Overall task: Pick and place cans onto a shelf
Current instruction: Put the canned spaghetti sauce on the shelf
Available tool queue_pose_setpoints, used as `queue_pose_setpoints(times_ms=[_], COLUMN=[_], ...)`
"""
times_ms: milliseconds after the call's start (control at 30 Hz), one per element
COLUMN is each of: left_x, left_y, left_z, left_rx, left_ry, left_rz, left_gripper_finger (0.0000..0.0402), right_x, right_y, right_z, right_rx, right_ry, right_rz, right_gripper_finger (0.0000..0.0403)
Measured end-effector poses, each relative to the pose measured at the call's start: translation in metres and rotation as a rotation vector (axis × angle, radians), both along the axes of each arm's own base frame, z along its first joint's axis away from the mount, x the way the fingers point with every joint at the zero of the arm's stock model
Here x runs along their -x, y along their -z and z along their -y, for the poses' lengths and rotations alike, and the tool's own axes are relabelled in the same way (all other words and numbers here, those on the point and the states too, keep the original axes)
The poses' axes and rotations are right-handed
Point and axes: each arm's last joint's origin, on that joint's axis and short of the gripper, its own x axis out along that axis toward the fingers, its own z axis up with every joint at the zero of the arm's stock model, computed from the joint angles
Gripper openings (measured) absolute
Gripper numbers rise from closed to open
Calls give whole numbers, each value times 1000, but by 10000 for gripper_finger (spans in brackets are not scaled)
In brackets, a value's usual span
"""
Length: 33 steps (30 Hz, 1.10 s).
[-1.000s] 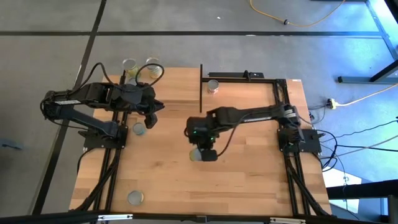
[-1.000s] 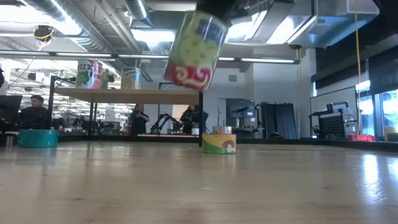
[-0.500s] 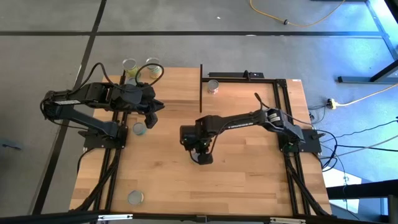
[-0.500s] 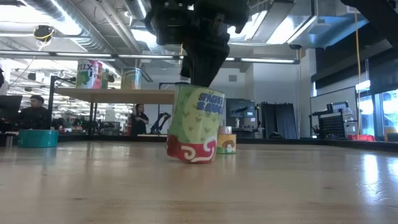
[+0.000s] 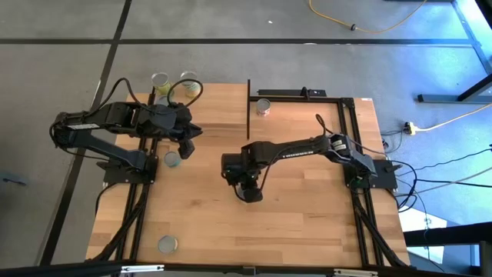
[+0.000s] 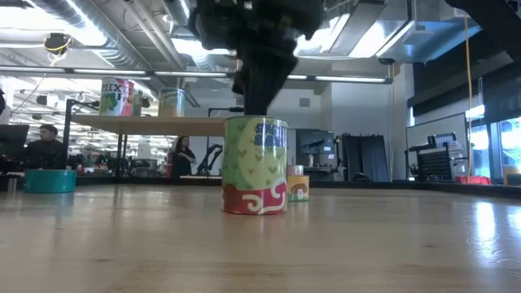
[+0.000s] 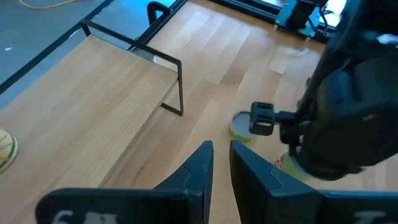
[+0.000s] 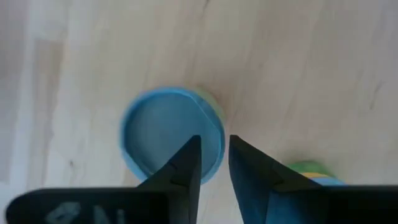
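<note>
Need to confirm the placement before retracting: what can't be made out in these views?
High view: the right gripper covers the green can.
Low view: that can hides part of the small yellow can behind it; labels on the shelf cans are too small.
Left wrist view: beyond the waiting left gripper, the right arm hides most of the green can.

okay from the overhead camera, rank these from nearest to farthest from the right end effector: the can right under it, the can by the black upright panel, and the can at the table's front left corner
1. Can under the right end effector, mid-table.
2. Can by the black upright panel, at the back.
3. Front-left corner can, farthest.
</note>
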Motion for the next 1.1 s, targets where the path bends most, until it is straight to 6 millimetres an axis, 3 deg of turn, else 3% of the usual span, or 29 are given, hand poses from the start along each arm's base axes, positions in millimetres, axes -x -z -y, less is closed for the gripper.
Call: queue_pose_setpoints(times_ms=[233, 433, 600, 767, 933, 1100], left_x=[3, 4, -1, -21, -48, -80], left_y=[4, 5, 5, 10, 30, 54], left_z=[0, 2, 6, 18, 41, 67], left_rx=[7, 45, 3, -79, -137, -197], left_ry=[17, 67, 211, 415, 645, 761], left_rz=[-52, -71, -81, -99, -200, -261], left_gripper_finger=[47, 47, 47, 47, 47, 47], right_x=[-3, 18, 51, 98, 141, 183], right_y=[-57, -112, -155, -198, -231, -255], right_z=[0, -1, -4, -13, -20, -19], right_rx=[-1, -56, -138, -167, -175, -177], right_ry=[-47, -96, -136, -207, -256, -281], right_rz=[126, 252, 306, 362, 420, 459], right_gripper_finger=[83, 84, 84, 84, 84, 84])
